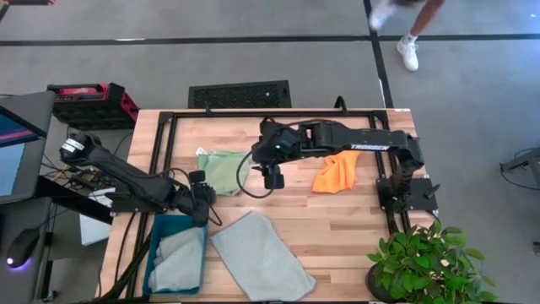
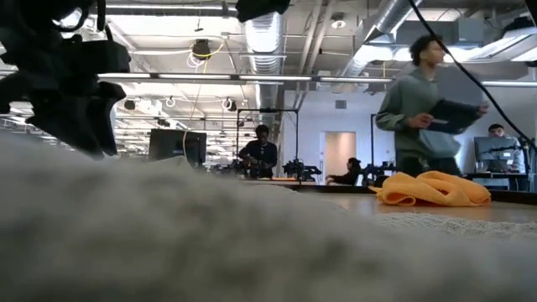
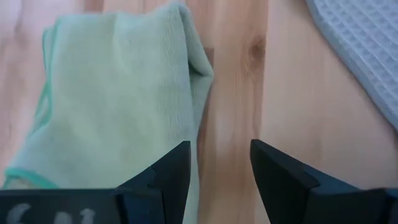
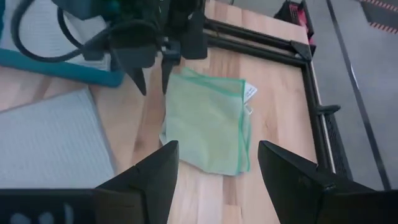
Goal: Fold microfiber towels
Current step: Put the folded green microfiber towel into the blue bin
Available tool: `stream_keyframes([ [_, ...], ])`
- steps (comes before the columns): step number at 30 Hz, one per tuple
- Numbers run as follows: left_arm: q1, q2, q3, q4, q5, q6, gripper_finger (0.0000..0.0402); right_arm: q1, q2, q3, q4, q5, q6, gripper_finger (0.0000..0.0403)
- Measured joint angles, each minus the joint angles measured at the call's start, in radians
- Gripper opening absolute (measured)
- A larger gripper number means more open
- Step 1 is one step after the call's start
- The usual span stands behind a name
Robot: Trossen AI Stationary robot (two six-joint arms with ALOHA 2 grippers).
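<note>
There are four towels: one green towel [image 1: 222, 171], one orange towel [image 1: 336, 173], and two grey-blue ones. One grey-blue towel [image 1: 261, 256] lies flat on the one worktop [image 1: 329, 228]. The other grey-blue towel [image 1: 180, 257] is in the one teal bin [image 1: 156, 228]. There are two arms, each with one claw, and one plant [image 1: 422, 262].

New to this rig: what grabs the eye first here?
The bright orange towel lies crumpled on the wooden table under the right arm. Mid-table, the folded green towel sits between the open left gripper and open right gripper. At the near edge, one grey towel lies spread flat, beside a teal bin holding another.
</note>
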Motion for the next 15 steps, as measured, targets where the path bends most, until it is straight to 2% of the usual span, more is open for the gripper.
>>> stream_keyframes([
  [7,0.011,0.0,-0.045,0.059,-0.109,0.026,0.016,0.02,-0.014,-0.001,-0.003,-0.001,0.0,0.0244],
  [15,0.083,0.068,-0.046,0.093,-0.059,0.066,0.016,0.02,-0.003,-0.001,-0.006,0.0,0.0,0.0244],
])
